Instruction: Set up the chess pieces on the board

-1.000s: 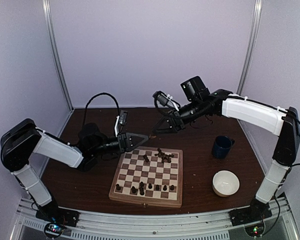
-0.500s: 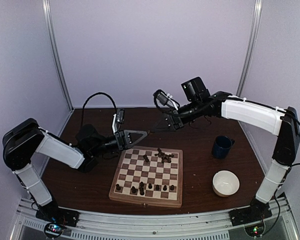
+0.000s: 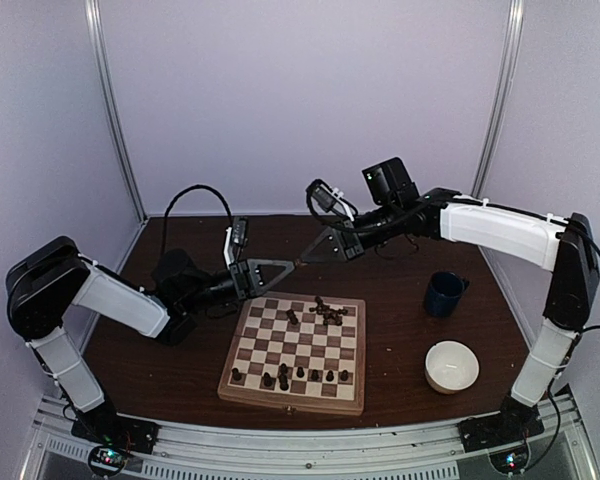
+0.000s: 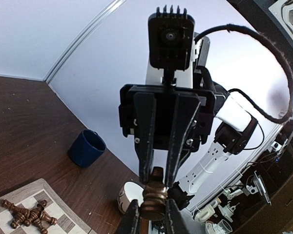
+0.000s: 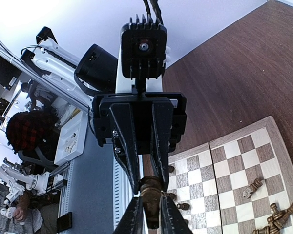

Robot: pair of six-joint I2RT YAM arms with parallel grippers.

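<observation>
One dark piece is held in the air near the far edge of the board. The left gripper and right gripper meet tip to tip, both clamped on it. Other pieces lie heaped on the far squares, and several stand along the near row. A mug and a bowl sit to the right.

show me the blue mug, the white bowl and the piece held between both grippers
blue mug (image 3: 442, 300): top external view, outer side wall.
white bowl (image 3: 451, 364): top external view, bare inner wall.
held chess piece (image 4: 154, 196): left wrist view, ribbed middle.
</observation>
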